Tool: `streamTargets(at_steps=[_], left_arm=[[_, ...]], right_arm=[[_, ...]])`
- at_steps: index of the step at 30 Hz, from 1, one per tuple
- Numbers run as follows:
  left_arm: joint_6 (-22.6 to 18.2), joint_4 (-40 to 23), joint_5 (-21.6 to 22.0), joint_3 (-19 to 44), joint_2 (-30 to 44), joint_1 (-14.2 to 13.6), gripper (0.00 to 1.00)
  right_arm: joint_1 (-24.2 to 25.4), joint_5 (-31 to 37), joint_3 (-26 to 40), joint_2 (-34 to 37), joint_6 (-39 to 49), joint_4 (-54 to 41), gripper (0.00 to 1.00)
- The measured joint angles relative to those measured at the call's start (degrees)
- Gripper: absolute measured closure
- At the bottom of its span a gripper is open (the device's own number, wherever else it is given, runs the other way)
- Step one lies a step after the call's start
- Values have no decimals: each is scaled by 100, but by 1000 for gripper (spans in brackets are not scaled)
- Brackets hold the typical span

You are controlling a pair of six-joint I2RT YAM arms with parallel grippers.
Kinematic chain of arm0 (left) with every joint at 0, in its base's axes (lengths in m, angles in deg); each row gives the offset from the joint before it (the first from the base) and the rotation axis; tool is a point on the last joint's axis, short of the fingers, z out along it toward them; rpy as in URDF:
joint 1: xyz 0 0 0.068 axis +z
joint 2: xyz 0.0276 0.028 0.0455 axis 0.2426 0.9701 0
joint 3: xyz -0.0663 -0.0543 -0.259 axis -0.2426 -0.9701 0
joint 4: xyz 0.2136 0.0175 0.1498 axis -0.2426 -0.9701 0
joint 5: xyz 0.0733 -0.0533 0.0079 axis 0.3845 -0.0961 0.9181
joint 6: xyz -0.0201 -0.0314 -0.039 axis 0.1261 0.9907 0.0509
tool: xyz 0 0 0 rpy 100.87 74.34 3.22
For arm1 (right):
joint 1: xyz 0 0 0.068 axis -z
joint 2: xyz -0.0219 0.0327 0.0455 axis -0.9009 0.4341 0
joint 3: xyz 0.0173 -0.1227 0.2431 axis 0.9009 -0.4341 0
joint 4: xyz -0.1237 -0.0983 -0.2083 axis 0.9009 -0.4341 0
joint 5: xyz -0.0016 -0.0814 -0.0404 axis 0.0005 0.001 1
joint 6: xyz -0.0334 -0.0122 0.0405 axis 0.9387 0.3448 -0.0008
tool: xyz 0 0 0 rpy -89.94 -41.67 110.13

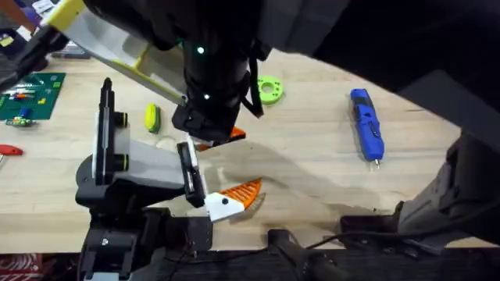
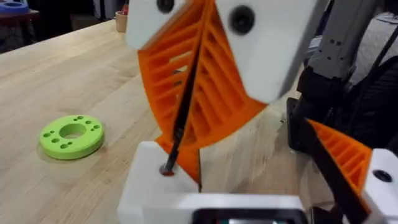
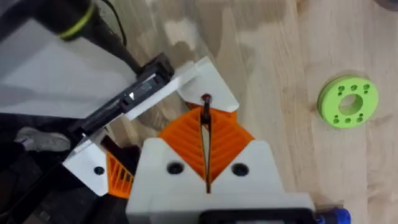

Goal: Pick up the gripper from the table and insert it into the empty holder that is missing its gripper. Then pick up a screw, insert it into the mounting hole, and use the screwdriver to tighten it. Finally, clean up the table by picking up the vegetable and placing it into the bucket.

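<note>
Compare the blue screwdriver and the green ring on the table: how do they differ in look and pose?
The screwdriver is long, slim and blue with a thin metal tip; the ring is round, flat and lime green, with a centre hole and small holes around it. The screwdriver lies on its side; the ring lies flat. Both rest free on the wooden table.

I can read no text, label, brand or number anywhere. The green board (image 1: 30,95) at the table's (image 1: 312,156) far left edge carries small markings, too small for me to make out. The black strip (image 3: 127,99) on the fixture (image 3: 155,93) beneath my right gripper (image 3: 206,163) bears a small white triangle mark and nothing legible.
</note>
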Motion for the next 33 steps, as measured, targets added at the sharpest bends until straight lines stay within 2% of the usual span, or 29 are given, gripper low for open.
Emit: streamTargets(at_steps=[19,33], left_arm=[[194,1,26,0,4,11,15],[185,-4,0,0,4,11,14]], right_arm=[[0,-15,0,234,-2,-42,990],[-33,-15,0,305,-3,419,990]])
